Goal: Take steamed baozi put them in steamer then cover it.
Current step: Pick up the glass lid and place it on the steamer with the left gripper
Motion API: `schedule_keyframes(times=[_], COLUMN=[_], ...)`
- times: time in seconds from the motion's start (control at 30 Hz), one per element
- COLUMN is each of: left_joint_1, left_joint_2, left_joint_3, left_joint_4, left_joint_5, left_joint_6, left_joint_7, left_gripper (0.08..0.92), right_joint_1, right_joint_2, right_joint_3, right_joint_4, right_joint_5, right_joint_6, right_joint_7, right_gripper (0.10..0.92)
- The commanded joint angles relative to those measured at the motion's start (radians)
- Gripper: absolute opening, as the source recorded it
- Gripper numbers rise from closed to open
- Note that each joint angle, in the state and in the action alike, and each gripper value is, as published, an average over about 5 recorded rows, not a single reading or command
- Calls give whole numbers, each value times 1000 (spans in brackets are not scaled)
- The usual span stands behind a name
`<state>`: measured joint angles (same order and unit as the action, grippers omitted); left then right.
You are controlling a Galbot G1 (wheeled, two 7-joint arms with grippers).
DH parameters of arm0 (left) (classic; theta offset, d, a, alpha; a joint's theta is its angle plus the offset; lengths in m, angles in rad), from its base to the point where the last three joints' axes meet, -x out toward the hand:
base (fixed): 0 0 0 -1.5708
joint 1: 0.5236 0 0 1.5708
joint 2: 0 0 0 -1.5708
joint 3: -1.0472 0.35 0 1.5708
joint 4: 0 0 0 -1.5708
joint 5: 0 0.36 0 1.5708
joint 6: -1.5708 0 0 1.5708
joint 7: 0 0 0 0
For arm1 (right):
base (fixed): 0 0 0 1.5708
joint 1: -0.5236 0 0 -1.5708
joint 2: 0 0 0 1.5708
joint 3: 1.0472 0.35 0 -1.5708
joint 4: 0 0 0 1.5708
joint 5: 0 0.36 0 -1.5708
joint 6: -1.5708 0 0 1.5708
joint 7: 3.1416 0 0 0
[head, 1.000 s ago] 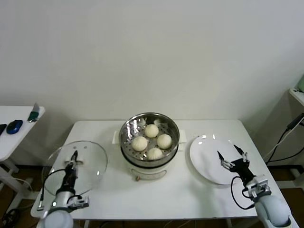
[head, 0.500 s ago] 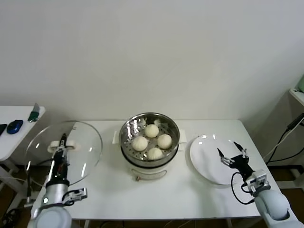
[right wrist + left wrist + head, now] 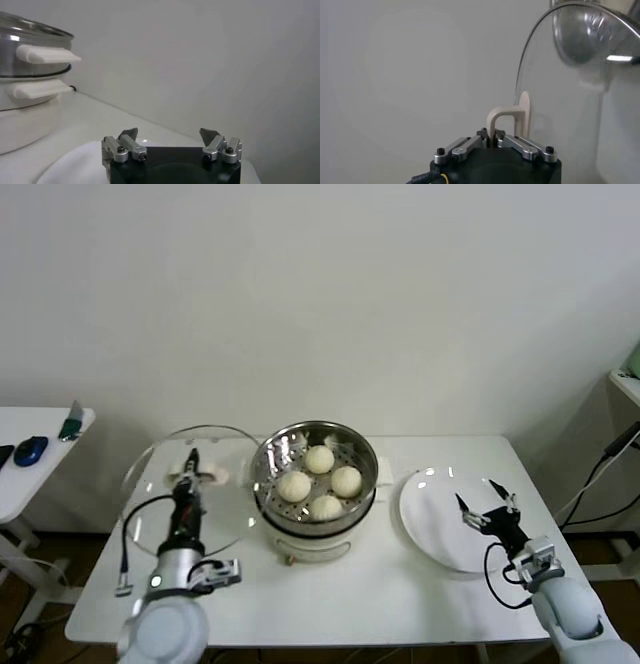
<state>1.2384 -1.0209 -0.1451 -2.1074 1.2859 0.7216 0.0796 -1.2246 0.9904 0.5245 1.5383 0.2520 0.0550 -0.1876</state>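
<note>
Nearing steamer (image 3: 315,474) now, cover (image 3: 190,484) in left tool (image 3: 190,474).

Table inventory, counted by kind

Steamed baozi (image 3: 319,459): four, all inside the steamer. Steamer (image 3: 272,490): one, with two white side handles on the steel basket and two on the pot base, of which one pair shows in the right wrist view (image 3: 46,54). Cover (image 3: 150,484): one clear glass lid with one cream-white bar handle (image 3: 507,117). White plate (image 3: 430,514): one. Tables: three, the main white table (image 3: 380,594), a side table (image 3: 30,474) at the robot's left and another partly in view at the right edge. Small items on the left side table: three, one blue (image 3: 31,450), one green (image 3: 71,424), and one dark, cut off at the edge (image 3: 4,455). Grippers: two, the left gripper (image 3: 190,465) and the right gripper (image 3: 487,506).
</note>
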Motion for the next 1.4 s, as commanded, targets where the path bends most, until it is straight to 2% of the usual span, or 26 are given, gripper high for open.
schedule_keyframes(times=[0.03, 0.33, 0.7, 1.1, 1.4], left_joint_1=[-279, -424, -450, -434, -440], left_joint_2=[-163, -284, -402, -424, -406], left_joint_3=[240, 290, 325, 344, 346], left_joint_4=[138, 245, 372, 419, 442], left_joint_5=[103, 126, 131, 142, 156], left_joint_6=[64, 64, 64, 64, 64], left_joint_7=[207, 231, 195, 191, 201], left_gripper=[150, 150, 150, 150, 150], right_joint_1=[3, -5, -27, -35, -34], right_joint_2=[-2, -2, 2, 4, 8], right_joint_3=[18, 46, 72, 84, 86], right_joint_4=[-28, -50, -55, -67, -72], right_joint_5=[-8, -11, -17, -19, -20], right_joint_6=[8, 17, 26, 37, 43], right_joint_7=[-2, -5, -7, -16, -21], right_gripper=[823, 823, 823, 823, 823])
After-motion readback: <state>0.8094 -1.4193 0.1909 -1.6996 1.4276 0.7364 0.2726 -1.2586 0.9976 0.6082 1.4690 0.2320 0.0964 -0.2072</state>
